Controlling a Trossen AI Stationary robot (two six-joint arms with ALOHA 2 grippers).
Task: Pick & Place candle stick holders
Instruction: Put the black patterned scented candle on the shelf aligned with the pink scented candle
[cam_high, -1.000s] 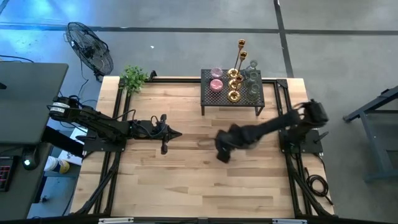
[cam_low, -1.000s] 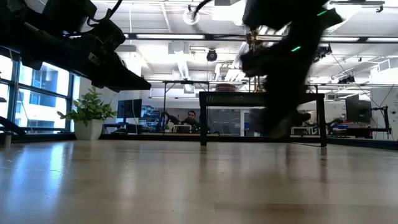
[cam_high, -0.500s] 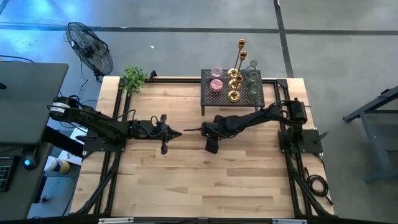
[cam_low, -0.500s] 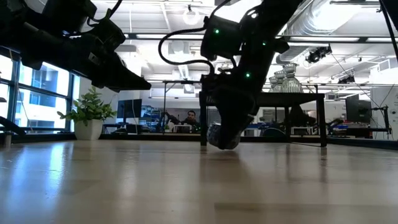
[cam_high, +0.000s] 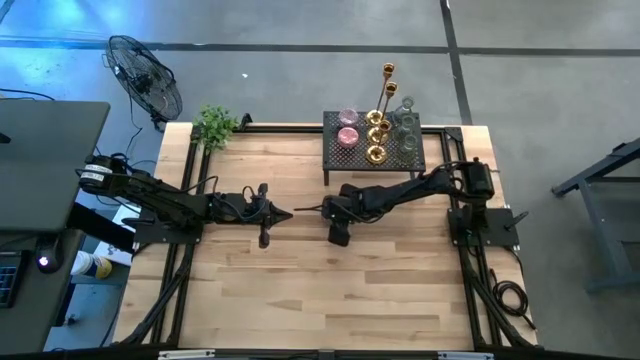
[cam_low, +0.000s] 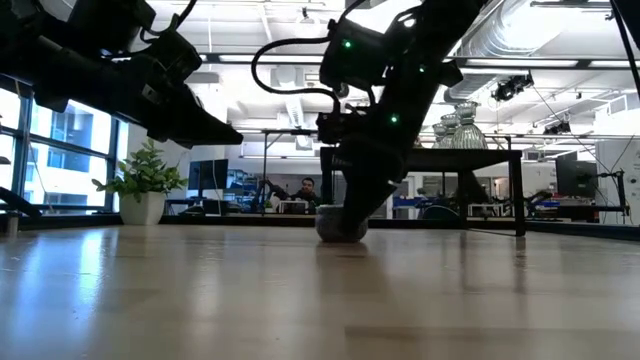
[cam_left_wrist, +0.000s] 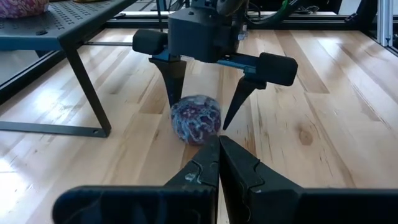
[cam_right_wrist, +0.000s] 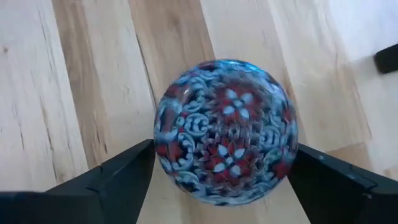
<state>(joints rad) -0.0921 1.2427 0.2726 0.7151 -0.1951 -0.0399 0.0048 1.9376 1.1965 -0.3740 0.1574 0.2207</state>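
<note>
At about nine o'clock on the wooden table (cam_high: 300, 290), the left gripper (cam_high: 285, 215) hung above the boards with its fingers pressed together on nothing, unmoved over the last second.

Toward the centre, the right gripper (cam_high: 340, 231) had come in from the four o'clock side and dropped low. A round patterned glass holder (cam_left_wrist: 195, 119), mottled blue and red, now sat on the wood between its two fingers (cam_left_wrist: 173, 81). Half a second before it was still just off the table. The fingers stood spread wide with a gap on either side of the glass, so I took it as set down and just released.

At one o'clock, the black mesh rack (cam_high: 335, 160) still carried the other holders (cam_high: 376, 132), brass, gold, pink and clear glass, so most of the job seemed left.
</note>
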